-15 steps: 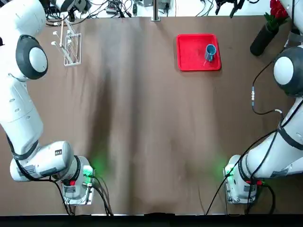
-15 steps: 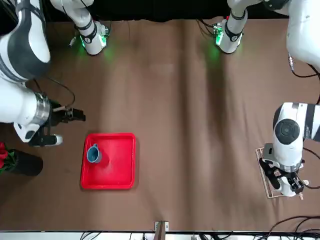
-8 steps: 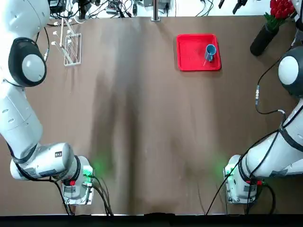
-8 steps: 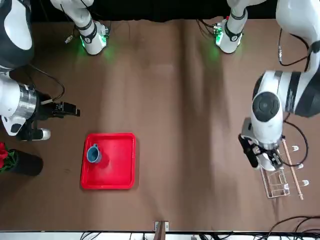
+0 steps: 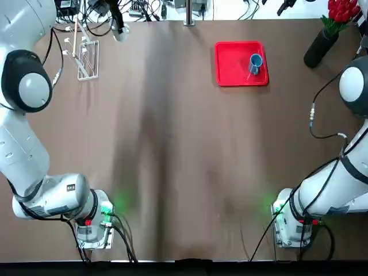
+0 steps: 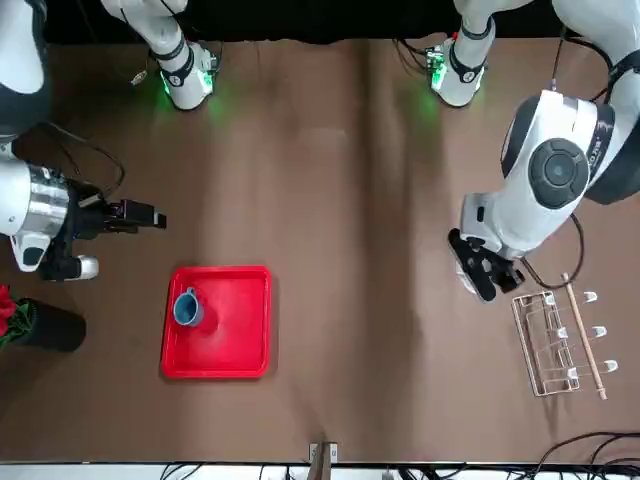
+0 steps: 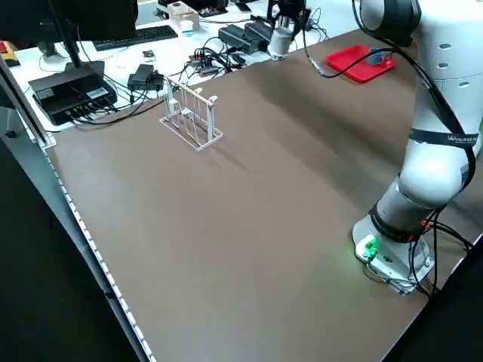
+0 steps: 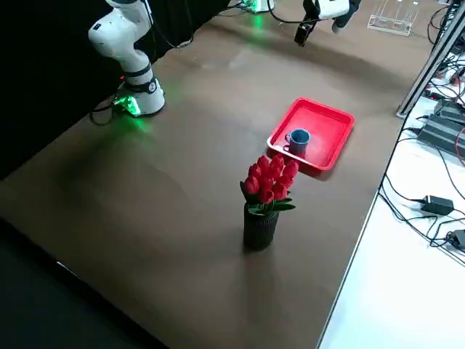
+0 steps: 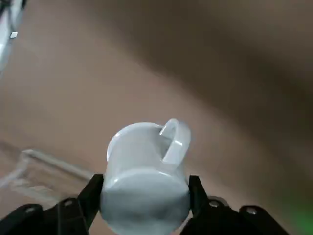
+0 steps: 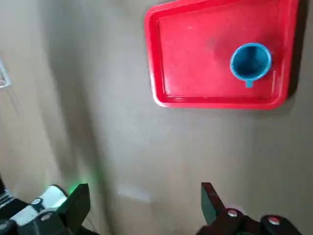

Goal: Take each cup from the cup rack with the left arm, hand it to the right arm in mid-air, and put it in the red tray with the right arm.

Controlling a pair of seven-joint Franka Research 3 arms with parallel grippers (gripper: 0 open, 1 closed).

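Left gripper (image 9: pixel 145 196), beside rack (image 6: pixel 556 342), grips white cup (image 9: pixel 146 181); right gripper (image 10: pixel 146 203), wide apart, empty, near red tray (image 10: pixel 215 58); blue cup (image 10: pixel 251 62) inside.

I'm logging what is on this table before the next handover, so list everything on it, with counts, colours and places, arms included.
Square low-rimmed tray: one, red, far side, right of centre.
Small handled cup: one, light blue, in the tray.
Small handled mug: one, white, between the left gripper's fingers.
Thin-pegged cup rack: one, white with clear base, far left.
Ribbed vase: one, black, far right.
Tulip-like flowers: one bunch, red, in the vase.
Left gripper: one, black, beside the rack.
Right gripper: one, black, open, near the vase.
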